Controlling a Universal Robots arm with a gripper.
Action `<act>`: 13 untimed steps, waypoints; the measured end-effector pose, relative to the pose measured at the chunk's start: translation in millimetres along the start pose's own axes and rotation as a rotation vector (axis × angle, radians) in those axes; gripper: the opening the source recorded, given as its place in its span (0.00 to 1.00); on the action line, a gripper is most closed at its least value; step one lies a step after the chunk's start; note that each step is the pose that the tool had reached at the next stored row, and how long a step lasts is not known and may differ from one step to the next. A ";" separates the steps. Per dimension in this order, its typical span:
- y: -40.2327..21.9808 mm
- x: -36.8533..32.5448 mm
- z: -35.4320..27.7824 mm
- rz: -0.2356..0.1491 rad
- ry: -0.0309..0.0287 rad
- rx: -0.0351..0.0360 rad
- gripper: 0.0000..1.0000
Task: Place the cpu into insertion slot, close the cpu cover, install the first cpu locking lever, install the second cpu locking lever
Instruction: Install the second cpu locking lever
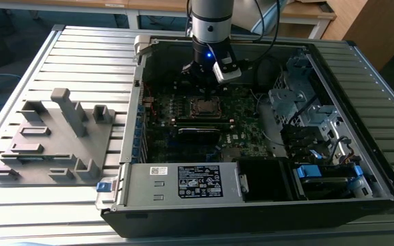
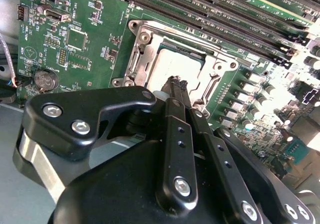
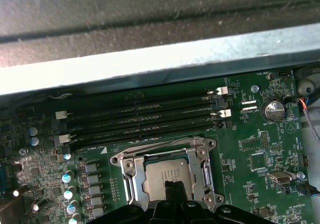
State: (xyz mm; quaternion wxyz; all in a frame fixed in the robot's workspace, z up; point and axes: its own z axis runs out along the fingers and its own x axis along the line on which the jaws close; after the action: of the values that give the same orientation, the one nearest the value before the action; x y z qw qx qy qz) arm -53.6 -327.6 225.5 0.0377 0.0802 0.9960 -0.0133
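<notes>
Robot arm [image 1: 211, 25] reaching down into an open desktop computer case [image 1: 266, 205], seen in the exterior view. Its gripper [image 1: 204, 91] hangs directly over the processor socket on the green motherboard [image 1: 252, 133], roughly at the centre of the case.

In both wrist views, the cpu [image 3: 165, 176] [image 2: 172, 68] lies flat in the insertion slot [image 3: 131, 183] [image 2: 136, 58], its dull silver top facing up. The cpu cover [image 3: 165, 150] [image 2: 210, 58], a thin silver metal frame with a square window, lies down around the chip, so the chip shows through the window. The black fingers [image 2: 180, 91] are pressed together, with no visible gap, and their joined tip [image 3: 174, 190] meets or nearly meets the chip's top; contact cannot be confirmed. Nothing is held between them.

In the first wrist view, long black memory slots [image 3: 145, 116] run across the board at 12 o'clock from the socket, and a round coin battery [image 3: 273, 109] sits at 2 o'clock from it.

In the exterior view, a grey plastic fixture [image 1: 53, 138] with upright posts rests on the slatted metal table [image 1: 19, 215] at 9 o'clock from the case. A grey power supply [image 1: 183, 182] with a label lies at 6 o'clock from the socket.
</notes>
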 end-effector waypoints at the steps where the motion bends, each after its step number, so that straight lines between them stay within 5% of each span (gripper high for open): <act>1: 0.0 0.0 0.0 0.000 0.0000 0.0000 0.10; 13: -0.1 -0.5 -7.1 0.000 0.0050 0.0008 0.10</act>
State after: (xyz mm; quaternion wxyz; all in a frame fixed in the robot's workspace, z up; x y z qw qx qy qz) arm -53.6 -327.6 232.6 0.0352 0.0802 0.9961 -0.0135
